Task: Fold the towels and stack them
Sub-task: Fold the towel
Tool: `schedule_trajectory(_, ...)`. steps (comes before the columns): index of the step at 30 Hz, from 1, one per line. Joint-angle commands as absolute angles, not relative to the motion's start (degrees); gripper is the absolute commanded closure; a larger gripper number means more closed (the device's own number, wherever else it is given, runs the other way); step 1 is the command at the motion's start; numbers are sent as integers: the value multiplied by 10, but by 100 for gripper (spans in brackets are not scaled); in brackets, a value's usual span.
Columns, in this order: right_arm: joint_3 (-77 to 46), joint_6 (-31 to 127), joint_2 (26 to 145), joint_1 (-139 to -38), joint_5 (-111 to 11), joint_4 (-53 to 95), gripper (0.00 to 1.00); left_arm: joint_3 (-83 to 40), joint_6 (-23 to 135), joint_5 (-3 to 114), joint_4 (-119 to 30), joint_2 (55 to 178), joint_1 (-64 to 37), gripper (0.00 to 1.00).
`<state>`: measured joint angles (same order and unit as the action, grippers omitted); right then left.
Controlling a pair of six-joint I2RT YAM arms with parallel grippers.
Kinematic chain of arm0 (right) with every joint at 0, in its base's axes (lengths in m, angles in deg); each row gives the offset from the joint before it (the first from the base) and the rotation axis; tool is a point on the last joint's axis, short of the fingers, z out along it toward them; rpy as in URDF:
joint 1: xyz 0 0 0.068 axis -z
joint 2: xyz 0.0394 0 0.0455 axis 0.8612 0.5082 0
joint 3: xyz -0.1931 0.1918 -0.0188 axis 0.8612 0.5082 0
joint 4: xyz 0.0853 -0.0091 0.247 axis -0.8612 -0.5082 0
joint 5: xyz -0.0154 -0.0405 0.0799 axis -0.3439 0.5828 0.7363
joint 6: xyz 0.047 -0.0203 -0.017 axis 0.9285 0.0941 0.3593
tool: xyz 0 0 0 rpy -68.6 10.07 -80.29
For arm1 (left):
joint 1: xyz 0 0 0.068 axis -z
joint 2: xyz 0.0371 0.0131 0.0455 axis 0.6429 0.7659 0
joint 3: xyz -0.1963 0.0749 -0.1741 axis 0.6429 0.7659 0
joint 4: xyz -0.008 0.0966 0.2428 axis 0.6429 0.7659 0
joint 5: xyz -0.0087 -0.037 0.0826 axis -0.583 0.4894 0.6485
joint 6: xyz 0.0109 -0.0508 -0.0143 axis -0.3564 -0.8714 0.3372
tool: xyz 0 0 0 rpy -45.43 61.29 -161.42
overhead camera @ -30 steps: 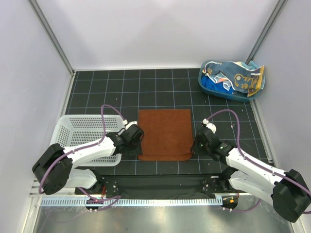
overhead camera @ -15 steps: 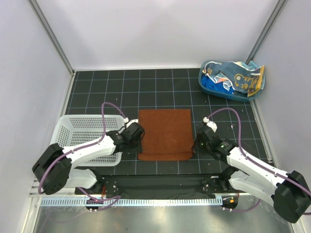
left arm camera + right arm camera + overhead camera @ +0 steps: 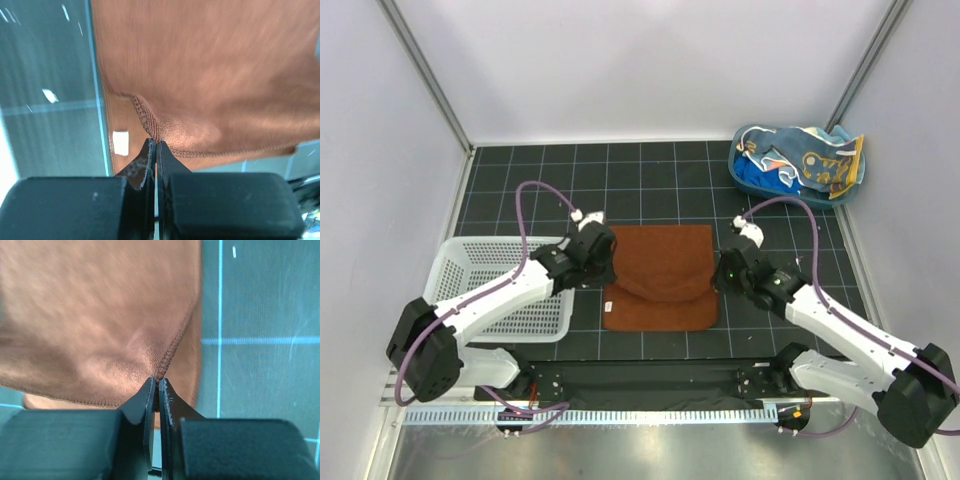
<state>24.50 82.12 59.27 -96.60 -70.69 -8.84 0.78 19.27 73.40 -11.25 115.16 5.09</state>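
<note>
**Left hand** [image 3: 153,145]: fingers pressed together on a hemmed corner of the rust-brown towel [image 3: 215,70], with the pinch right at the stitched edge.

**Right hand** [image 3: 155,382]: clamped the same way on the opposite hemmed corner of that towel.

**Step in hand (judged):** an unfolding, with the gripped edge to be carried away from the arm bases and laid beyond the far edge.
- Both hands should travel level and at one pace.
- The edge should be drawn straighter between them, since it sags in the middle at present.
- The corners should be lowered onto the table beyond the far edge and let go only once the towel lies open.
- Risk: a shallow pinch could slip off the hem.

**Rust-brown towel, position:** the raised edge hangs between the two hands, off the tabletop [image 3: 650,190].
- The rest of the towel lies flat beyond the hands.
- More brown cloth lies flat beneath them and on the near side.
- Whether the pinch takes every layer cannot be told.

**Other towels** [image 3: 800,165]: a patterned and blue heap, unfolded, in the blue tub [image 3: 745,182]. They sit well beyond the right hand and out to its right.

**White mesh basket** [image 3: 500,270]: just outside the left hand, beside its arm.
</note>
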Motion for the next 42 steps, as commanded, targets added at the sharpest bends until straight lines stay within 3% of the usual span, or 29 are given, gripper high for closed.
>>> schedule_trajectory(1, 151, 777, 630, -960, -752, -86, 93, -58, 232, 751, -103, 1160, 2, 100)
schedule_trajectory(9, -25, 707, 766, -870, -719, -63, 96, -227, 288, 694, -92, 1243, -101, 100)
schedule_trajectory(18, -179, 666, 866, -817, -681, -55, 97, -403, 313, 673, -49, 1337, -138, 100)
schedule_trajectory(25, -237, 661, 876, -815, -673, -78, 97, -434, 312, 667, -35, 1345, -142, 100)
schedule_trajectory(42, -202, 659, 828, -815, -680, -89, 97, -412, 311, 671, -29, 1305, -142, 100)
